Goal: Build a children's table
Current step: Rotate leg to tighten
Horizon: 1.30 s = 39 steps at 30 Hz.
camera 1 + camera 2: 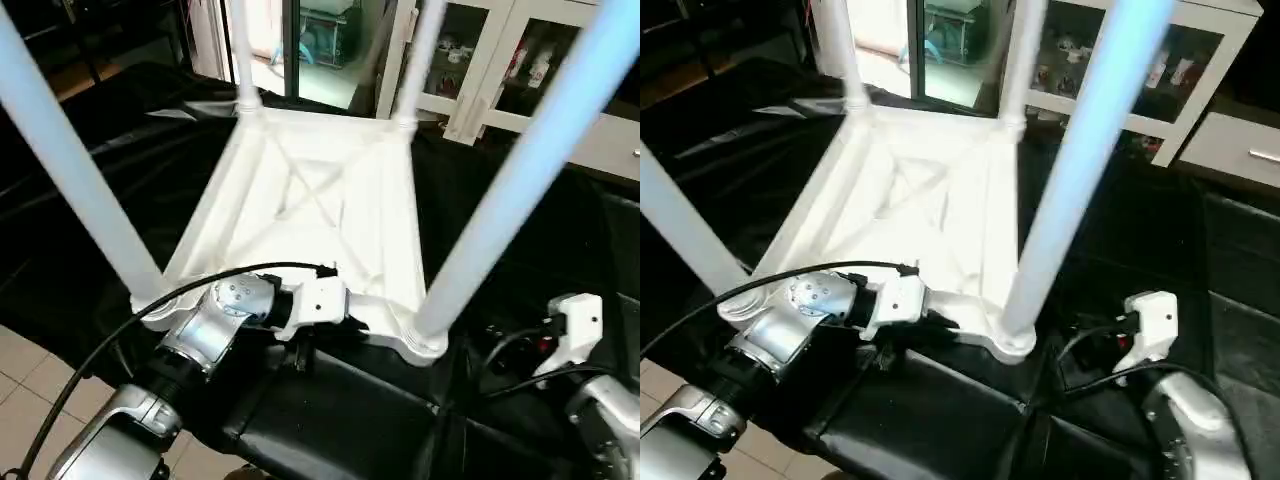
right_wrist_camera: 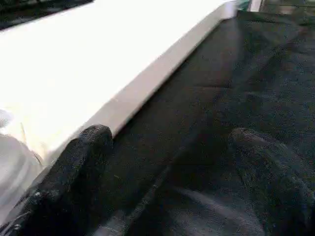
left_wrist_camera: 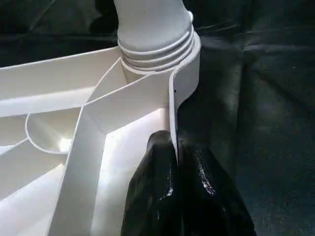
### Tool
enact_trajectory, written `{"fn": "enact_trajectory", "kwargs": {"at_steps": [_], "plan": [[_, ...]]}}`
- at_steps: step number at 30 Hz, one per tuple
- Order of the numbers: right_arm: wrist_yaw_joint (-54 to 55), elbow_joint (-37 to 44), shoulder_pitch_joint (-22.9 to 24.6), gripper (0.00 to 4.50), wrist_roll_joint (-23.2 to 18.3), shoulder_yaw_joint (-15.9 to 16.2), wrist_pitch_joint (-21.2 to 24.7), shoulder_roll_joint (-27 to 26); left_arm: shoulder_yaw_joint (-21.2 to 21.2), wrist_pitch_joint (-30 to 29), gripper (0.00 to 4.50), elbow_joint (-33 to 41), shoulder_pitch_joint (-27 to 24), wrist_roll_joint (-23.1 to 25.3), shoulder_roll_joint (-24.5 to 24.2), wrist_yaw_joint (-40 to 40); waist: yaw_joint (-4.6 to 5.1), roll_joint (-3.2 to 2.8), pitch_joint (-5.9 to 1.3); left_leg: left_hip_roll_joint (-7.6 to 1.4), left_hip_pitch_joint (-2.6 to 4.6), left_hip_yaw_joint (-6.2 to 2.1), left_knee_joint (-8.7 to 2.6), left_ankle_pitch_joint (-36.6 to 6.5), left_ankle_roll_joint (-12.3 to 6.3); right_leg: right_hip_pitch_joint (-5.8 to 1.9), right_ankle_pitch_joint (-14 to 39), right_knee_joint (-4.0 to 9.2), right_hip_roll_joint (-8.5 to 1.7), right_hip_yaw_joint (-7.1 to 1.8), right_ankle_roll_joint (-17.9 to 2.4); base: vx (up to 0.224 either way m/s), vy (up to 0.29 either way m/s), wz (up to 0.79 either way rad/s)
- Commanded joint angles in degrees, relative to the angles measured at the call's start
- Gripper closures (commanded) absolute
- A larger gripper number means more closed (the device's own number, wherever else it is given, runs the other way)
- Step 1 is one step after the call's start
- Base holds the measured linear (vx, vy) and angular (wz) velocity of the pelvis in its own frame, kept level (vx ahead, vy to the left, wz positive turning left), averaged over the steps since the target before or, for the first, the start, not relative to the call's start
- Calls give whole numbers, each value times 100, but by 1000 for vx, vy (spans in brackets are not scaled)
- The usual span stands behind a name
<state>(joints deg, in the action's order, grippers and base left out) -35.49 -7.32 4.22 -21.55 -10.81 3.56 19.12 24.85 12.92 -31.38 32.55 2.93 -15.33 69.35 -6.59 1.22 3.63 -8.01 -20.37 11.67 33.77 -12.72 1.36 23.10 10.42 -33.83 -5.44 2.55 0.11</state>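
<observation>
The black-sheeted bench [image 1: 560,260] carries the children's table [image 1: 310,200], which lies upside down with its X-ribbed underside facing up. Four white legs [image 1: 500,200] stand seated in the corner sockets, rising past the robot's head. The table top's near rim [image 3: 173,113] lies directly at the left claw [image 3: 177,167], whose two black fingers are pressed together on that thin wall, just short of the ribbed corner socket [image 3: 157,54] beyond its tips. The right claw [image 2: 172,162] hangs low over the bench sheet with fingers [image 2: 83,152] spread wide, gripping nothing; the top's outer side wall [image 2: 147,83] runs along one finger, the near-right leg rising just beyond it.
</observation>
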Motion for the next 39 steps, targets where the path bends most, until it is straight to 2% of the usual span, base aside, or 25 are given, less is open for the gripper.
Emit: {"fn": "enact_trajectory", "kwargs": {"at_steps": [1, 8, 10, 14, 20, 21, 23, 24, 25, 26, 27, 28, 30, 31, 33, 34, 35, 36, 37, 38, 39], "plan": [[40, 70, -78, 41, 100, 7, -95, -17, 70, 357, 450, 92, -14, -435, 289, 239, 56, 141, -271, -562, 37, -231, -463, -855, -562, -201, 1193, 383, -468, -278, -1263, 0, 0, 0], [292, -85, -157, 41, 237, 6, -233, -114, 236, 504, 450, 283, -135, -459, 204, 623, 57, 129, -270, -564, 45, -228, -470, -906, -515, -191, 1288, 381, -466, -280, -1255, 0, 0, 0], [548, -190, -250, 41, 335, -70, -277, -138, 251, 591, 450, 317, -204, -426, 199, 658, 54, 129, -285, -558, 52, -220, -462, -856, -504, -195, 1212, 370, -462, -280, -1270, 0, 0, 0], [680, -236, -362, 41, 232, -243, -318, -204, 264, 611, 450, 395, -289, -437, 160, 800, 54, 130, -297, -555, 48, -214, -450, -818, -518, -205, 1133, 355, -466, -280, -1295, 0, 0, 0], [753, -225, -399, 41, 274, -224, -390, -230, 143, 1077, 450, 222, -288, -139, 147, 348, 66, 124, -320, -553, 49, -216, -439, -851, -516, -216, 1133, 350, -457, -272, -1275, 0, 0, 0], [776, -198, -395, 35, 265, -211, -409, -253, 58, 932, 422, 261, -313, -241, 153, 369, 68, 121, -333, -557, 55, -214, -435, -834, -508, -219, 1111, 339, -459, -273, -1280, 0, 0, 0], [808, -136, -387, 33, 231, -202, -434, -306, -49, 794, 395, 331, -350, -329, 143, 344, 73, 126, -331, -553, 46, -211, -434, -806, -496, -215, 1091, 331, -456, -273, -1296, 0, 0, 0], [813, -51, -362, 33, 214, -199, -437, -373, -191, 504, 395, 570, -465, -545, 125, 403, 68, 120, -343, -557, 45, -211, -425, -806, -468, -227, 1053, 308, -479, -273, -1373, 0, 0, 0], [813, -51, -362, 33, 214, -199, -437, -373, -191, 504, 377, 570, -465, -545, 125, 403, 76, 117, -343, -561, 39, -209, -430, -813, -457, -227, 1030, 306, -473, -272, -1407, 0, 0, 0], [814, -47, -361, 33, 213, -199, -438, -376, -197, 495, 377, 582, -470, -553, 124, 405, 89, 105, -348, -563, 43, -212, -428, -782, -465, -218, 920, 300, -452, -263, -1448, 0, 0, 0], [839, 44, -330, 33, 214, -179, -449, -442, -349, 270, 360, 917, -608, -786, 84, 386, 105, 120, -360, -574, 59, -206, -420, -715, -466, -223, 723, 260, -441, -258, -1498, 0, 0, 0], [861, 60, -321, 33, 222, -177, -469, -466, -434, 192, 360, 1091, -670, -890, 67, 319, 116, 141, -357, -576, 42, -210, -417, -675, -493, -231, 634, 251, -444, -258, -1525, 0, 0, 0], [886, 63, -312, 33, 227, -179, -497, -488, -513, 125, 345, 1242, -727, -990, 52, 242, 166, 145, -351, -556, 25, -207, -412, -689, -546, -248, 658, 263, -441, -255, -1542, 0, 0, 0], [944, 56, -303, 33, 267, -181, -526, -501, -633, 74, 322, 1375, -770, -1091, 66, 109, 173, 147, -349, -547, 21, -206, -407, -686, -557, -250, 691, 269, -438, -257, -1533, 0, 0, 0], [1131, 75, -279, 33, 432, -179, -601, -516, -925, -84, 312, 1646, -852, -1290, 133, -244, 184, 143, -340, -556, 31, -195, -400, -724, -506, -239, 801, 288, -437, -261, -1530, 0, 0, 0], [1358, 110, -269, 33, 633, -175, -566, -504, -1167, -116, 312, 1756, -895, -1248, 240, -740, 193, 146, -340, -548, 25, -196, -401, -741, -498, -244, 842, 289, -430, -259, -1516, 0, 0, 0], [1509, 134, -263, 33, 769, -173, -533, -494, -1317, -125, 294, 1810, -919, -1194, 313, -1077, 202, 125, -337, -547, 25, -197, -401, -783, -448, -243, 884, 299, -411, -257, -1491, 0, 0, 0], [1950, 377, -276, 33, 1055, -174, -195, -498, -1833, -957, 294, 2138, -1151, -1178, 584, -2240, 204, 95, -338, -545, 30, -203, -401, -815, -393, -248, 901, 299, -402, -254, -1458, 0, 0, 0], [2111, 546, -284, 33, 1131, -186, -51, -517, -2013, -1286, 294, 2320, -1321, -1232, 671, -2584, 232, 93, -341, -595, 19, -211, -413, -799, -317, -274, 760, 255, -395, -256, -1498, 0, 0, 0], [2157, 599, -285, 33, 1154, -191, -9, -525, -2062, -1386, 294, 2387, -1378, -1254, 693, -2680, 249, 124, -330, -572, 15, -213, -396, -794, -336, -280, 730, 287, -406, -254, -1530, 0, 0, 0], [2211, 662, -287, 33, 1179, -196, 39, -534, -2118, -1503, 294, 2465, -1444, -1279, 717, -2791, 248, 120, -331, -533, 5, -210, -395, -853, -357, -280, 1007, 323, -401, -257, -1414, 0, 0, 0]]}}
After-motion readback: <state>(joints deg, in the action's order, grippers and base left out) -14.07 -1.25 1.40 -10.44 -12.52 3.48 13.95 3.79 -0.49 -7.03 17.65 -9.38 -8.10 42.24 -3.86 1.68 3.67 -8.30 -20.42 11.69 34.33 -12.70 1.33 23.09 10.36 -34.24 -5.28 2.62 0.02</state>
